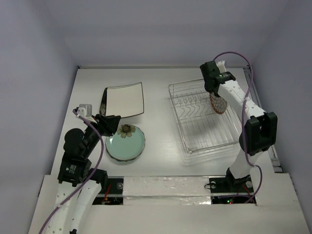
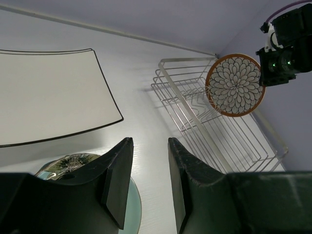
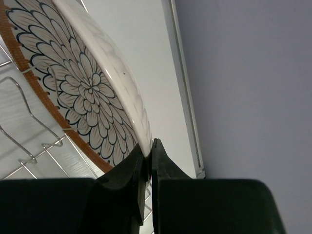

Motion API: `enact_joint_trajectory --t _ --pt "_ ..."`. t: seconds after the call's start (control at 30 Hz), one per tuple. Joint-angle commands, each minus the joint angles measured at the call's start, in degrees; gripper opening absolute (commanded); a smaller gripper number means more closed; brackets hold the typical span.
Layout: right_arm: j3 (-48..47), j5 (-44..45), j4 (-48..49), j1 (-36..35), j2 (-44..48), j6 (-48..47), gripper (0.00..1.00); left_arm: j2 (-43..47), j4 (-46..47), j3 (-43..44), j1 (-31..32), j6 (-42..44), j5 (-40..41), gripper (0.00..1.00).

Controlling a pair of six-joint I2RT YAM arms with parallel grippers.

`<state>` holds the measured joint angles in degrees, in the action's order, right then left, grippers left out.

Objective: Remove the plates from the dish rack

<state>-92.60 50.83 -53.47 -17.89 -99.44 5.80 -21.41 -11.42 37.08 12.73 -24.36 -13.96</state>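
Observation:
The silver wire dish rack (image 1: 178, 117) (image 2: 185, 59) sits at the right. My right gripper (image 1: 214, 91) (image 3: 150, 146) is shut on the rim of the round brown-rimmed petal-patterned plate (image 1: 218, 103) (image 2: 235, 85) (image 3: 83, 83), holding it on edge above the rack's far end. At the left, the large white square dark-rimmed plate (image 1: 124, 101) (image 2: 48, 97) lies flat on the table. In front of it is the round teal plate (image 1: 126, 146) (image 2: 134, 204), with a dark flower pattern (image 1: 126, 129) (image 2: 68, 163) on its far side. My left gripper (image 1: 111, 124) (image 2: 148, 141) hovers open and empty by the teal plate's left edge.
White walls close in the table at the back and both sides. A metal rail (image 3: 187, 97) runs along the right wall beside the rack. A taped white strip (image 1: 165, 187) marks the near edge between the arm bases.

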Motion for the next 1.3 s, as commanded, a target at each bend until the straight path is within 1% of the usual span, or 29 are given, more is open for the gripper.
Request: enact_joint_trajectory --t 0.0,0.13,0.17,0.2,0.23,0.3,0.33,0.37,0.4,0.43,0.47,0.53,0.6,0.67,0.73,0.87,0.93,0.97,1.0,1.03,1.1,1.13,1.2,1.23,1.27 --pt "-3.38 6.3 8.13 -0.04 1.89 2.63 0.0 0.31 3.25 0.27 -0.16 -0.07 -1.07 0.32" --pt "-7.24 7.35 3.83 -0.04 -1.8 2.98 0.0 0.49 3.33 0.19 0.36 0.01 -1.43 0.32" --pt "-9.51 8.31 0.33 -0.04 -2.59 4.03 0.0 0.66 3.42 0.19 0.36 0.01 -1.43 0.32" --pt "-10.49 9.19 -1.01 -0.04 -3.04 6.48 0.0 0.84 3.51 0.19 0.36 0.01 -1.51 0.32" --pt "-11.37 9.2 -1.72 -0.04 -2.78 6.76 0.0 0.93 3.51 0.1 0.36 0.01 -1.51 0.34" --pt "-13.92 11.91 -1.99 -0.04 -1.64 7.64 0.0 1.02 3.68 0.01 0.89 -0.07 -1.86 0.35" --pt "-14.88 13.49 -1.9 -0.04 0.1 7.91 0.0 0.93 3.69 -0.08 0.89 -0.07 -1.95 0.39" --pt "-15.5 16.38 -0.24 -0.04 1.25 7.91 0.0 0.67 3.77 -0.08 0.89 0.01 -2.21 0.4" --pt "-15.16 17.63 5.6 -0.56 3.87 5.65 0.0 0.41 3.86 -0.08 0.89 0.01 -2.65 0.44" --pt "-13.5 18.07 5.66 -0.57 5.12 2.14 0.0 0.4 4.04 -0.08 0.89 0.01 -2.92 0.44" --pt "-12.53 18.69 9.49 -0.57 5.91 0.72 0.0 0.05 4.04 -0.08 0.89 0.1 -3.18 0.47" --pt "-11.29 19.75 9.88 -0.57 6.97 0.53 0.0 -0.12 4.21 -0.08 0.89 0.1 -3.62 0.53" --pt "-10.07 19.13 11.55 -0.57 7.07 -0.53 0.0 -0.12 4.21 -0.17 0.89 0.19 -3.62 0.56" --pt "-10.24 18.0 9.97 -0.57 6.72 0.96 0.0 -0.21 4.21 -0.08 0.89 0.19 -3.62 0.62" --pt "-8.49 16.85 12.33 -0.57 6.28 -2.63 0.0 -0.47 4.3 -0.17 0.89 0.19 -3.8 0.65" --pt "-6.99 17.11 9.97 -1.09 1.36 -0.53 0.0 -0.48 4.39 -0.08 0.89 0.28 -3.89 0.65" --pt "-6.11 17.54 10.06 -2.58 -1.71 -0.09 0.0 -0.39 4.39 -0.08 0.89 0.28 -3.89 0.65" --pt "-6.71 18.68 7.88 -2.59 -2.94 0.61 0.0 -0.39 4.39 -0.08 0.89 0.28 -3.89 0.65" --pt "-7.59 18.87 5.77 -3.2 -5.39 3.75 0.0 -0.39 4.48 -0.08 0.89 0.28 -4.06 0.65" --pt "-8.29 19.48 3.83 -3.73 -6.37 4.91 0.0 -0.48 4.65 -0.08 0.89 0.28 -4.32 0.65" --pt "-9.09 20.8 0.92 -3.73 -8.13 6.06 0.0 -0.48 4.74 -0.17 0.89 0.36 -5.29 0.65" --pt "-9.09 21.67 0.39 -4.69 -10.14 5.89 0.0 -0.39 4.91 -0.17 0.89 0.37 -5.47 0.67" --pt "-9.0 26.4 -1.97 -5.93 -12.78 7.28 0.0 -0.04 5.0 -0.17 0.89 0.37 -5.73 0.68" --pt "-9.61 26.51 -4.07 -6.62 -14.19 9.29 0.0 0.05 5.0 -0.08 0.89 0.37 -5.73 0.69" --pt "-10.23 26.95 -8.62 -7.15 -16.73 11.49 0.0 0.31 4.83 -0.17 1.41 0.45 -5.73 0.69"
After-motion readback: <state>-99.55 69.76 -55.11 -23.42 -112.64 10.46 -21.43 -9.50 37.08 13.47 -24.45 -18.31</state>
